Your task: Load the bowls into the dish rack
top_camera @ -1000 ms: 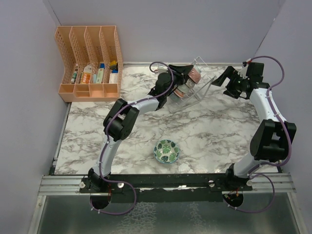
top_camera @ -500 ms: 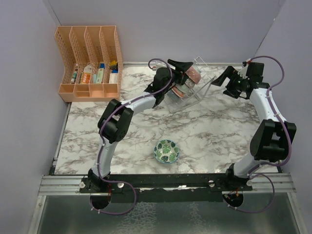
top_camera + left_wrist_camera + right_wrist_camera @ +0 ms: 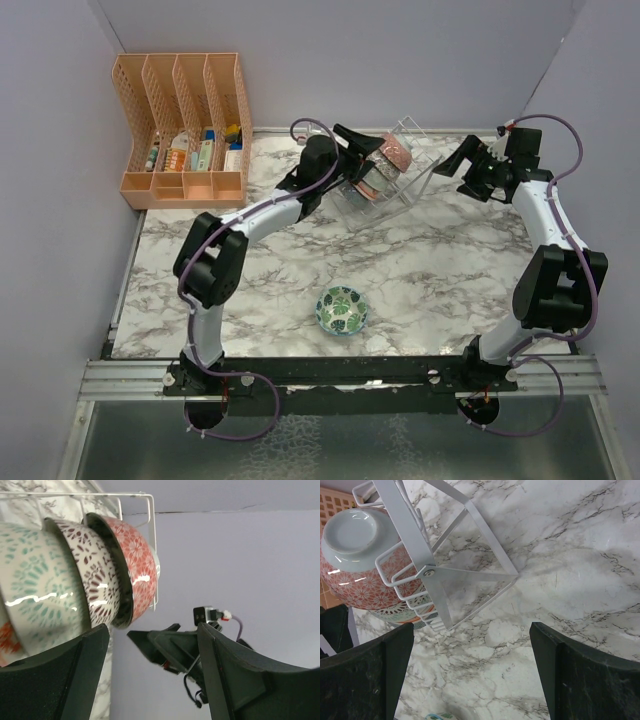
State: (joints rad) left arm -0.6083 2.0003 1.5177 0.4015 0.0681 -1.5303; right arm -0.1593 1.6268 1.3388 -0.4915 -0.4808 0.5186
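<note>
White wire takes the eye first: the dish rack is seen at the top centre of the marble tabletop, with bowls stood on edge in its slots. From the left wrist camera four are counted in a row. A red-patterned bowl is set at the right end against the rack's end wire, a brown-patterned bowl is tucked just beside it, and a pale teal-marked bowl fills the left of the frame.

The left gripper is moving just below those rims, its jaws spread wide and nothing caught between them. Whether its left finger touches the brown bowl's rim cannot be told. In the overhead view that left gripper is found at the rack's left side, right by the red-patterned bowl.

Over on the right of the frame, the right gripper is held near the rack's far end but apart from it. Its jaws are fully open and empty, as is confirmed from its own camera, where the rack's frame and the red bowl's pale foot are looked down upon.

One leaf-patterned bowl, teal-green, is left upright on the tabletop at lower centre, well apart from the rack. An orange file organizer is stood at the upper left.
</note>
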